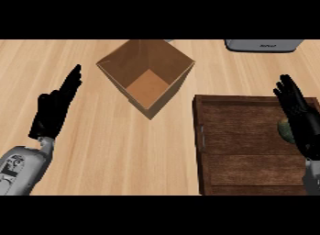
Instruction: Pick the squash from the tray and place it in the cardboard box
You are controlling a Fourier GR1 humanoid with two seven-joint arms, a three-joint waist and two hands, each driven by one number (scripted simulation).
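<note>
Right hand, fingers straight and holding nothing, hovers over the tray, partly hiding the squash

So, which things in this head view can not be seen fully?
- Green squash: mostly hidden behind the open right hand above the dark wooden tray.
- Grey appliance: cut off by the top edge.
- Tray: cut off at the lower edge.
- Open brown cardboard box: its outer far sides are hidden.
</note>
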